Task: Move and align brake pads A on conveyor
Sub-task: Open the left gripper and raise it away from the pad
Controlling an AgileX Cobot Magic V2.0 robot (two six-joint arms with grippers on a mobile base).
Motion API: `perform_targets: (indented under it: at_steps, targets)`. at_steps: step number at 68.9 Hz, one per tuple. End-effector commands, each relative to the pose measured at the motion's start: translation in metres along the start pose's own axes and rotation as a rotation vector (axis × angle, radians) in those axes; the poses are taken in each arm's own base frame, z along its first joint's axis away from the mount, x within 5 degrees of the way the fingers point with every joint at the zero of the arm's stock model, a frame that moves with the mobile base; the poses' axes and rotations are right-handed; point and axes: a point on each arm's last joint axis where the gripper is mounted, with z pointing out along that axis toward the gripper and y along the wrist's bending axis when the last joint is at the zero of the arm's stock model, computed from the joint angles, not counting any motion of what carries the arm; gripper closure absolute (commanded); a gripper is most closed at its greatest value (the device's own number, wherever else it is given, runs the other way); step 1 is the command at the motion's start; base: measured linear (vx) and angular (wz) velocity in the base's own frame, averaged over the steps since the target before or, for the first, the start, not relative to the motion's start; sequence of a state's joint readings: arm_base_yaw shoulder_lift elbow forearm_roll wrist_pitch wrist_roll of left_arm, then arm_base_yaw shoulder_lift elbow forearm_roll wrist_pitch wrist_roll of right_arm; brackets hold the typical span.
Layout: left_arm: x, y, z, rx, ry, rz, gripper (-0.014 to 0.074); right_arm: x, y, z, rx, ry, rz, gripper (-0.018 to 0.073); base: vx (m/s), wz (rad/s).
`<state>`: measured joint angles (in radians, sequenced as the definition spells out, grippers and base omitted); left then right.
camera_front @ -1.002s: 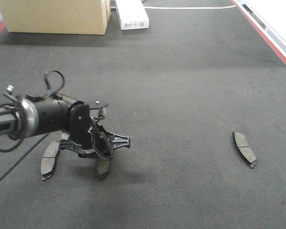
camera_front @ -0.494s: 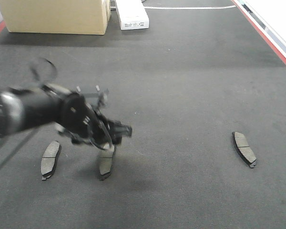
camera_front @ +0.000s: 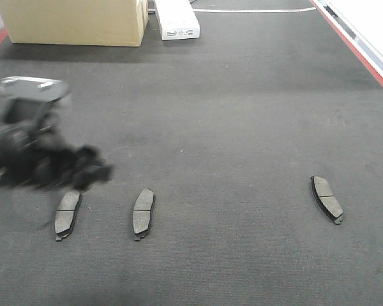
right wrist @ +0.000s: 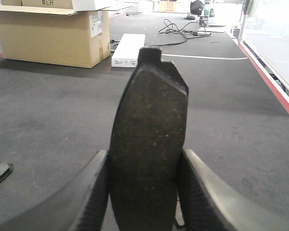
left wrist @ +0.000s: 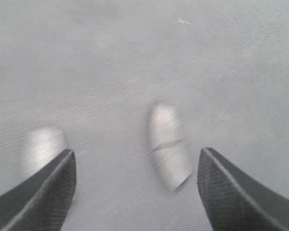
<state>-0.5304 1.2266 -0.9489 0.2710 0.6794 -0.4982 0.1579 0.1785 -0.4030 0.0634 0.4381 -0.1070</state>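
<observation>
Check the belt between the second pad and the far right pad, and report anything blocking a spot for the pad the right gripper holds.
Nothing visible: the conveyor is bare between the second pad and the right pad. The right gripper grips its pad.

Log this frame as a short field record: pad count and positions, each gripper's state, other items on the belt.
pads on conveyor: three; left pad, middle pad, right pad
fourth pad: upright, clamped in right gripper
left gripper: open, empty, blurred, above the two left pads
alignment: left and middle roughly parallel; right pad apart, angled differently
other items: cardboard box, white box
</observation>
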Motion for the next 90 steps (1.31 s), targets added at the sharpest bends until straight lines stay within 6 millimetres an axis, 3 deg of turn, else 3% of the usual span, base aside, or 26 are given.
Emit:
perform_targets:
  at_steps: [1,20,28,40,54,69,80,90]
  targets:
    - [0.010,0.010,-0.034,0.011,-0.131,0.026,0.0083,-0.017,-0.002,-0.002,0.017,-0.117,-0.011,0.0564,0.00,0.00]
    - [0.076,0.033,-0.073,0.117,-0.372,0.026,0.0083,-0.017,-0.002,-0.002,0.017,-0.117,-0.011,0.0564,0.00,0.00]
    - [0.095,0.038,-0.091,0.187,-0.535,0.017,0.0083,-0.017,-0.002,-0.002,0.017,-0.117,-0.011,0.0564,0.00,0.00]
    - [0.119,0.049,-0.107,0.206,-0.628,-0.001,0.0083,-0.017,-0.002,-0.002,0.017,-0.117,-0.011,0.0564,0.00,0.00]
    - [0.134,0.058,-0.126,0.197,-0.712,0.009,0.0083,-0.017,-0.002,-0.002,0.017,-0.117,-0.011,0.0564,0.00,0.00]
    - [0.139,0.061,-0.125,0.169,-0.675,0.016,0.0083,-0.017,-0.001,0.002,0.004,-0.086,0.017,0.0564,0.00,0.00]
    - [0.140,0.062,-0.124,0.164,-0.664,0.015,0.0083,-0.021,0.000,0.022,-0.014,0.055,0.040,0.0559,0.00,0.00]
    - [0.140,0.062,-0.124,0.164,-0.665,0.016,0.0083,-0.032,0.001,0.056,-0.045,0.231,0.095,0.0554,0.00,0.00]
